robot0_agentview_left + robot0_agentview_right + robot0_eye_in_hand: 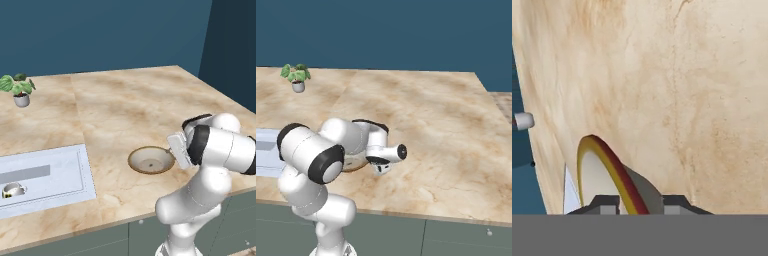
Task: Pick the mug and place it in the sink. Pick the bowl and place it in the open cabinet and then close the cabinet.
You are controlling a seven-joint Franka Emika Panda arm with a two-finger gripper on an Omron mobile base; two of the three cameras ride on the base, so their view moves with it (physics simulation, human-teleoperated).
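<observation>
Closest to the left base camera rises the white arm, its gripper (178,151) down at the near right edge of the bowl (151,160), which sits on the marble counter (125,100); the mug (12,190) already lies in the sink (75,172), well apart from the bowl, and a potted plant (19,90) stands far back on the left; a pinch on the rim alone could tip the bowl as it lifts, since its weight hangs to one side.

Next, from the right base camera, the arm's big joint hides most of the bowl (356,162), and the gripper (381,169) hangs low beside it; whether the fingers truly bite cannot be judged from this side, so a slip could go unnoticed.

Along the hand camera, the two fingertips (607,204) stand narrow on either side of the bowl's rim (609,167), seemingly pinching it; the rim is thin and curved, so a shallow hold could let it swivel or slide out on the way to the cabinet.
</observation>
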